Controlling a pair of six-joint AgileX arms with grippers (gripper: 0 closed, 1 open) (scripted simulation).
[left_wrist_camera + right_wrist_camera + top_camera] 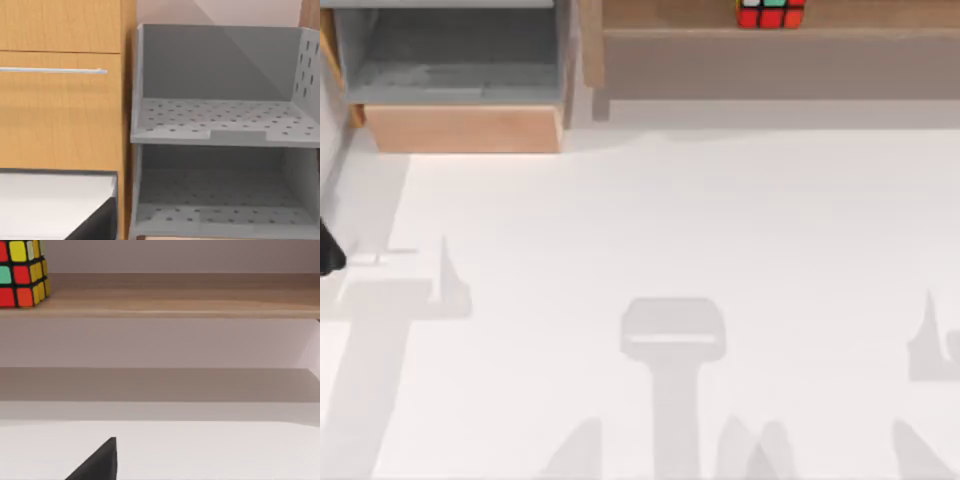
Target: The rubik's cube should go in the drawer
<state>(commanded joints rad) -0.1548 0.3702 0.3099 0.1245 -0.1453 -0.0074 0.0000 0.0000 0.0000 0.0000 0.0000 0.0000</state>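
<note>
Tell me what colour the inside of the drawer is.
White inside the light-wood cabinet's open drawer; the left wrist view shows it best.

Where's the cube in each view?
Top view: cube on the shelf at the far edge, right of the drawer.
Left wrist view: not in this picture.
Right wrist view: cube on the shelf.
Shared landmark: the shelf.

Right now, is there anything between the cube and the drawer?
In the top view, the shelf's wooden end post stands between the cube and the drawer; so does the grey two-tier rack.
</note>
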